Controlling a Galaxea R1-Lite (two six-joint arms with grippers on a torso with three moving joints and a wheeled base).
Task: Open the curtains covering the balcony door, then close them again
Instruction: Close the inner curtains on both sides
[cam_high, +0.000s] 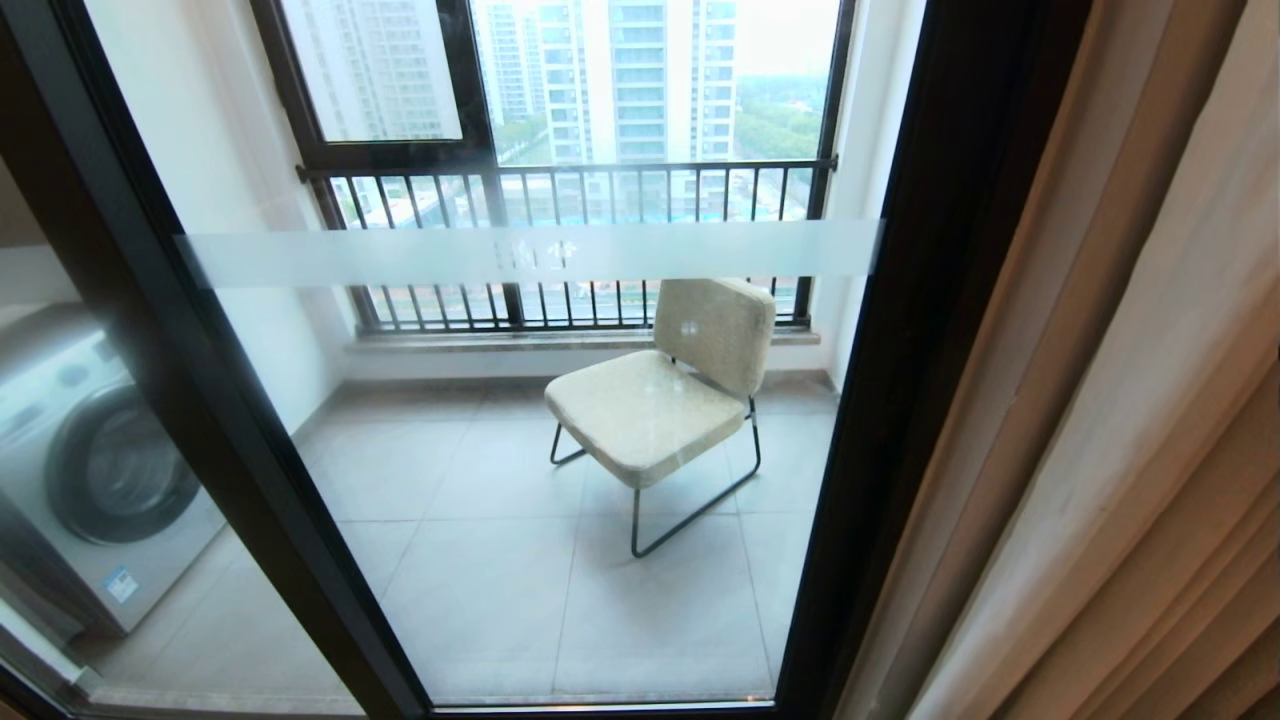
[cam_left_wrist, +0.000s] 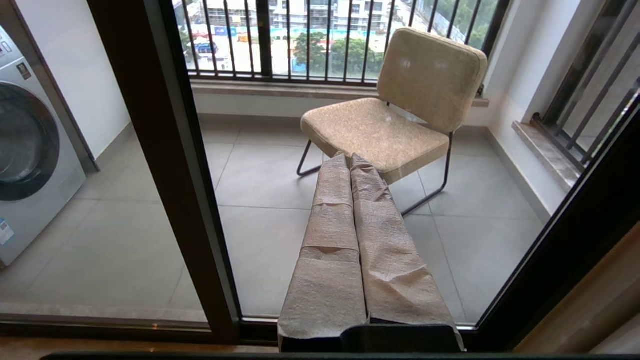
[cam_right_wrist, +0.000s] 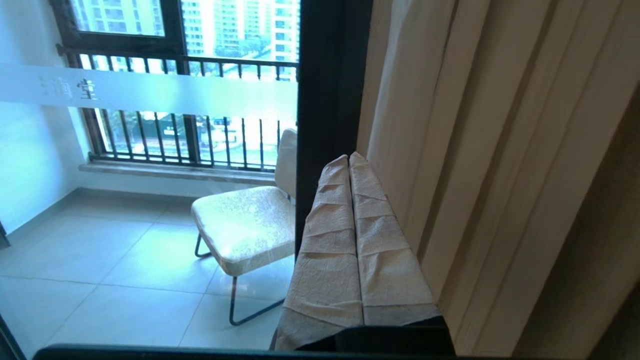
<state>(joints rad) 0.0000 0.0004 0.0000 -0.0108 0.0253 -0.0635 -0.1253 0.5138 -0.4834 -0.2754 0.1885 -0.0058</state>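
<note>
The beige curtains (cam_high: 1130, 400) hang bunched in thick folds at the right, beside the balcony door (cam_high: 560, 560). The door's glass with its frosted band (cam_high: 530, 252) is uncovered between dark frames. Neither gripper shows in the head view. In the right wrist view my right gripper (cam_right_wrist: 349, 157) is shut, its tape-wrapped fingers pressed together with nothing between them. Its tips lie in front of the dark frame post (cam_right_wrist: 332, 100), right beside the curtains' (cam_right_wrist: 500, 150) nearest fold. My left gripper (cam_left_wrist: 350, 157) is shut and empty, pointing low at the door glass (cam_left_wrist: 280, 235).
Behind the glass a beige padded chair (cam_high: 660, 400) on thin metal legs stands on the tiled balcony floor. A washing machine (cam_high: 90, 470) sits at the left behind another pane. A barred railing (cam_high: 560, 175) runs across the outer window.
</note>
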